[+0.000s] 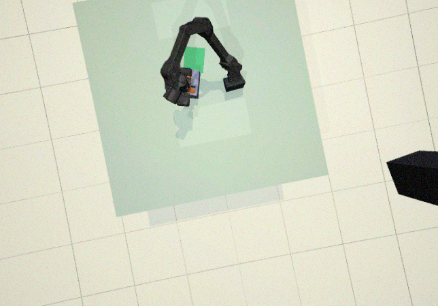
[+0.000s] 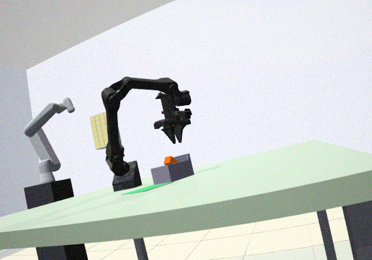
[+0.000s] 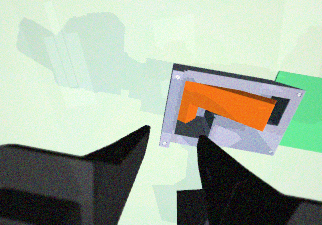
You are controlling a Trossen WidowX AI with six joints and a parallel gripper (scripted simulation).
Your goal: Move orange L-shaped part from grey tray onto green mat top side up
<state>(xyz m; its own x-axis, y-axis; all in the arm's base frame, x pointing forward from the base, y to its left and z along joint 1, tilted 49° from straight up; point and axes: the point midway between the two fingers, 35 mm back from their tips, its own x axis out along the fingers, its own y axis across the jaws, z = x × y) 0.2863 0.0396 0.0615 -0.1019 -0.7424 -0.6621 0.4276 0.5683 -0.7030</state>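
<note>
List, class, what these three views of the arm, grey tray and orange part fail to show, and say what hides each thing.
- Top view: the arm covers much of the grey tray; the orange part shows only as slivers, too small to judge tilt.
- Exterior view: the tray wall hides all but one raised corner of the part; the green mat is seen edge-on.
- Wrist view: the frame's right edge cuts the mat; the gripper body blocks the lower corners.

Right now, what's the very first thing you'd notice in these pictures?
The bright orange part jumps out: one end pokes up out of the grey tray in the middle of the table. Right above it hangs the black gripper, fingers partly open and holding nothing. A flat green mat lies beside the tray.
</note>
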